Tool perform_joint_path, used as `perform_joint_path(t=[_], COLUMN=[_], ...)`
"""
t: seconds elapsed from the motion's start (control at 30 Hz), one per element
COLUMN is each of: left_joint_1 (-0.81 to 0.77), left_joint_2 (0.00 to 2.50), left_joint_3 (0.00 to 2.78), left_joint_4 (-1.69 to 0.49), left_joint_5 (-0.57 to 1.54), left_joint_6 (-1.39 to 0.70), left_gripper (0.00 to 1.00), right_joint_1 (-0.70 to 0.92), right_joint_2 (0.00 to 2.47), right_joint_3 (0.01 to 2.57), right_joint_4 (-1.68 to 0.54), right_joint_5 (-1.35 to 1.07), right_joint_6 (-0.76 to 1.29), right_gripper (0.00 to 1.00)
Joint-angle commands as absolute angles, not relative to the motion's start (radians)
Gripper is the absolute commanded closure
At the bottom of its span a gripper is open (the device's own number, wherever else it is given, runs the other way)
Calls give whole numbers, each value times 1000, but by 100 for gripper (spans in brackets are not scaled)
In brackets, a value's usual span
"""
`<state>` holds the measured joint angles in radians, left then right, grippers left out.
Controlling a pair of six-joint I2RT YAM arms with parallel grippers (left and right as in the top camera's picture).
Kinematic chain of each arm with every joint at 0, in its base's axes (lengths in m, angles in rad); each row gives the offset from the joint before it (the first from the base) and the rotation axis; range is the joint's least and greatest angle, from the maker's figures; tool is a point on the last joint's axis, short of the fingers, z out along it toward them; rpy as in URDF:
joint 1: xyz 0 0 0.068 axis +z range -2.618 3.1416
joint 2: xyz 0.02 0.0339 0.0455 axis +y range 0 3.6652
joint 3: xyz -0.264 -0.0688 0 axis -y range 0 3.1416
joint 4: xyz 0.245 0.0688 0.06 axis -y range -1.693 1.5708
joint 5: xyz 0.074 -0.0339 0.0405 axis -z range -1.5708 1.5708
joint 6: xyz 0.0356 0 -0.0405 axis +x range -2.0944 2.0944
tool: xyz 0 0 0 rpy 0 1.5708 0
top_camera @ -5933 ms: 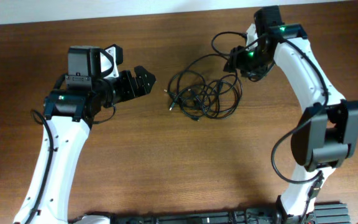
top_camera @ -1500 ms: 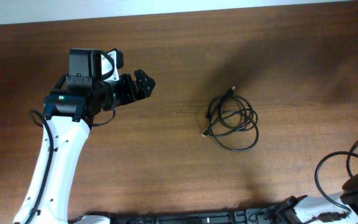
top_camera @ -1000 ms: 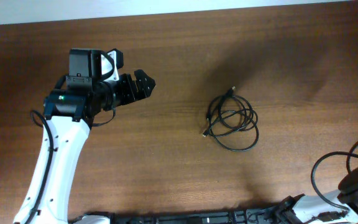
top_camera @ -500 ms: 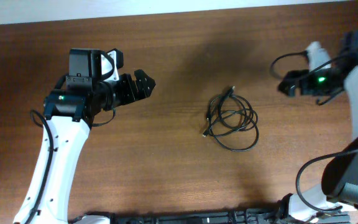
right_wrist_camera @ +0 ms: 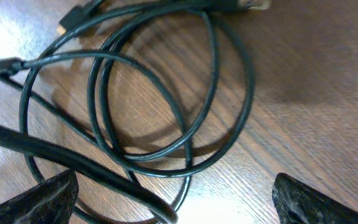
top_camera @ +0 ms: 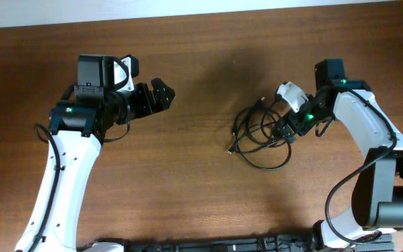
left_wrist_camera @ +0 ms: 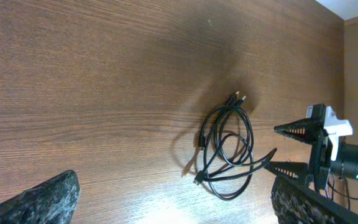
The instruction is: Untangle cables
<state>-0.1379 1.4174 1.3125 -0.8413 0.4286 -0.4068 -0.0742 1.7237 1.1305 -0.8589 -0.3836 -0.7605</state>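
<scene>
Jaws on your left gripper point(top_camera: 166, 92) stand wide apart with nothing between them, at about 10 o'clock on the table point(top_camera: 187, 182), fingertips aimed toward 3 o'clock. Moving right, you find the cables point(top_camera: 256, 137): one loose coil lying flat, toward 3 o'clock from the centre. Its long axis runs roughly from 12 to 5 o'clock. Two plug ends poke out toward 12 and another toward 7. Your right gripper point(top_camera: 283, 113) hangs over the coil's 3 o'clock edge, jaws spread wide and clamping nothing; whether it touches the loops you cannot tell.
</scene>
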Motion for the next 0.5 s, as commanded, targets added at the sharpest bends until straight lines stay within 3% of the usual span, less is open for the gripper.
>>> perform_joint_path(t=[0.0,0.13,0.17,0.2,0.47], left_joint_1=[-133,-133,-133,-133,-133], left_joint_2=[1408,1408,1408,1408,1408], left_joint_3=[1316,1316,1316,1316,1316], left_joint_4=[-840,-840,-839,-840,-839], left_joint_5=[421,421,421,421,421], left_joint_6=[-387,-387,-387,-387,-387], left_gripper=[1,1,1,1,1], right_joint_1=[-65,-65,-65,-65,-65], right_joint_2=[1726,1726,1727,1727,1700], right_joint_3=[1112,1099,1095,1093,1152], right_joint_4=[-859,-860,-859,-859,-905], right_joint_5=[-393,-514,-538,-551,-569], right_joint_6=[-809,-882,-900,-909,-900], right_gripper=[7,42,62,96,96])
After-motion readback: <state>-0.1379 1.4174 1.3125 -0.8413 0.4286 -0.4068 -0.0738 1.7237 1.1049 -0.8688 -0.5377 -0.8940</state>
